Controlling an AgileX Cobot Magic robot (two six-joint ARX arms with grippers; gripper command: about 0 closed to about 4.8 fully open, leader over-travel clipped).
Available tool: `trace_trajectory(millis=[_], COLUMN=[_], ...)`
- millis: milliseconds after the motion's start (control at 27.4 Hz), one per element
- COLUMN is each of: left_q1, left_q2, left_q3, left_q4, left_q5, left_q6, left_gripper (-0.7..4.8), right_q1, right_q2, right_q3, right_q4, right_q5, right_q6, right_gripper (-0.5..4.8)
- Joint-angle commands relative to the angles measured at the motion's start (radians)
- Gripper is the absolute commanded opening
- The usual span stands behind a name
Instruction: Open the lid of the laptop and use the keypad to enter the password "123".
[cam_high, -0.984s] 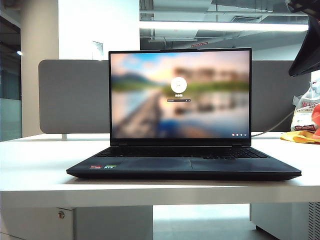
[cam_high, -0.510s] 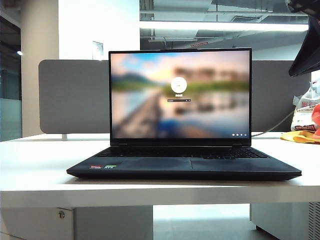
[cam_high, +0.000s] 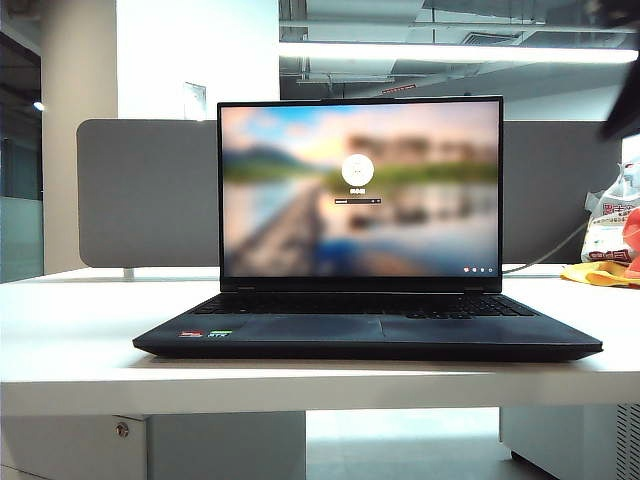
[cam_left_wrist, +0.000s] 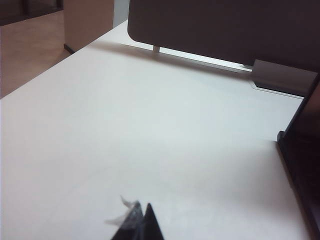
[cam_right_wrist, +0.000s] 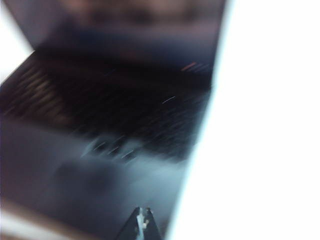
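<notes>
Lid (cam_high: 360, 185) raised; right gripper (cam_right_wrist: 143, 224), pressed together, above the keypad (cam_right_wrist: 112, 147); left gripper (cam_left_wrist: 141, 222), pressed together, over bench (cam_left_wrist: 125, 130): blurred motion risks mis-keyed digits

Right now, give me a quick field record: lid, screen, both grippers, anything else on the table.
lid: open, upright
screen: lit, blurred landscape login page
laptop: on white table, facing the exterior camera
keypad: untouched
left gripper: shut, above bare table left of laptop
right gripper: shut, above laptop's right end, picture blurred
other: grey divider behind; bags at far right
</notes>
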Motion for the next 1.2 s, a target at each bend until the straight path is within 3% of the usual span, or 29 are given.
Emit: trace_trajectory(millis=[36, 219, 474, 656, 1021, 1203], left_q1=[0.002, 0.002, 0.002, 0.002, 0.002, 0.002], left_q2=[0.0, 0.0, 0.0, 0.0, 0.0, 0.0], left_q3=[0.0, 0.0, 0.0, 0.0, 0.0, 0.0], left_q4=[0.006, 0.003, 0.003, 0.003, 0.003, 0.003], left_q5=[0.003, 0.004, 0.004, 0.004, 0.005, 0.005], left_q6=[-0.003, -0.003, -0.003, -0.003, -0.003, -0.003], left_gripper=[-0.05, -0.05, -0.05, -0.05, -0.05, -0.05], right_q1=[-0.098, -0.224, -0.242, -0.242, -0.242, -0.242], right_q2=[-0.102, -0.309, -0.612, -0.686, -0.72, -0.78], right_q3=[-0.032, -0.174, -0.449, -0.548, -0.587, -0.588], right_q4=[0.052, 0.203, 0.374, 0.378, 0.353, 0.267], right_q5=[0.032, 0.031, 0.033, 0.032, 0.035, 0.055], right_q6=[-0.009, -0.019, -0.016, 0.013, 0.006, -0.021], right_gripper=[-0.05, -0.05, -0.05, -0.05, -0.05, -0.05])
